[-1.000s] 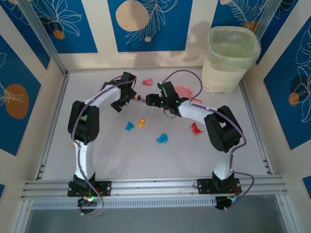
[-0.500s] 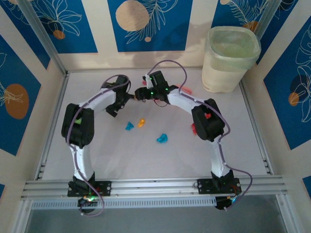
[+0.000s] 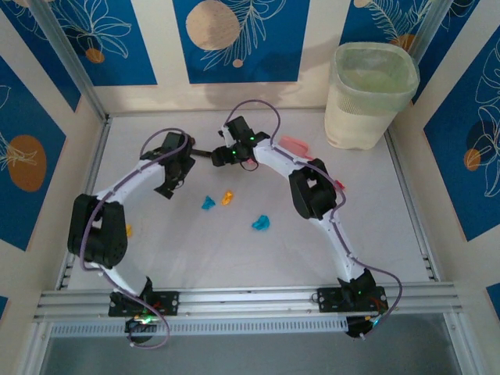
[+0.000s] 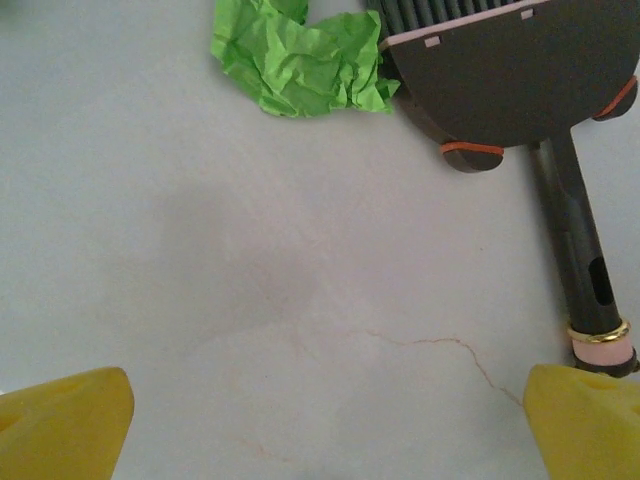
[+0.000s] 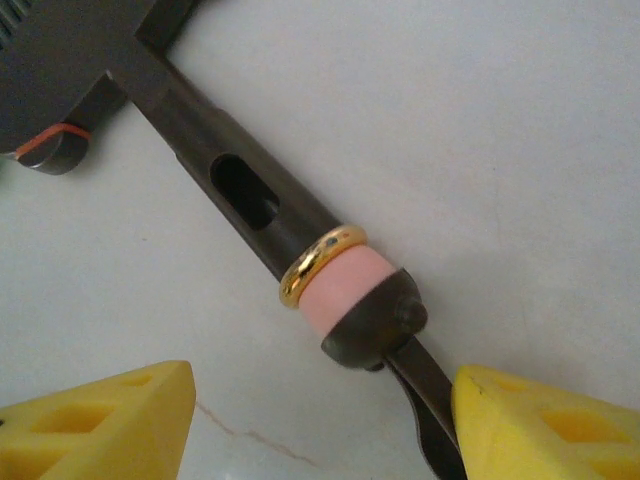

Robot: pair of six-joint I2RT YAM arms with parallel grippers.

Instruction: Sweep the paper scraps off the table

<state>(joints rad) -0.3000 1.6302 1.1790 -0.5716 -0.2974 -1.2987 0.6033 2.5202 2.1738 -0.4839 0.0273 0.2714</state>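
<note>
**Right jaws parted around the brush handle [image 5: 190, 115]**

The right jaws are seen standing apart, one yellow fingertip [image 5: 100, 425] on each side of the handle's end. Its gold ring [image 5: 320, 262] and pink collar [image 5: 345, 285] lie between them, and no squeeze on it can be made out. The left jaws are spread wide over the bench [image 3: 391, 234] with nothing held, and the brush head [image 4: 510, 70] lies ahead of them. A green scrap [image 4: 300, 60] is tucked right against the bristles.

From above, the left arm [image 3: 125, 183] and right arm [image 3: 312, 191] are seen reaching toward the far middle. More paper scraps lie near the centre: a cyan scrap [image 3: 207, 203], an orange scrap [image 3: 227, 198] just beside it, and a blue scrap [image 3: 260, 223] nearer the bases. The pink dustpan [image 3: 295, 144] is beside the right arm, and the waste bin [image 3: 371, 94] is in the far right corner.
</note>
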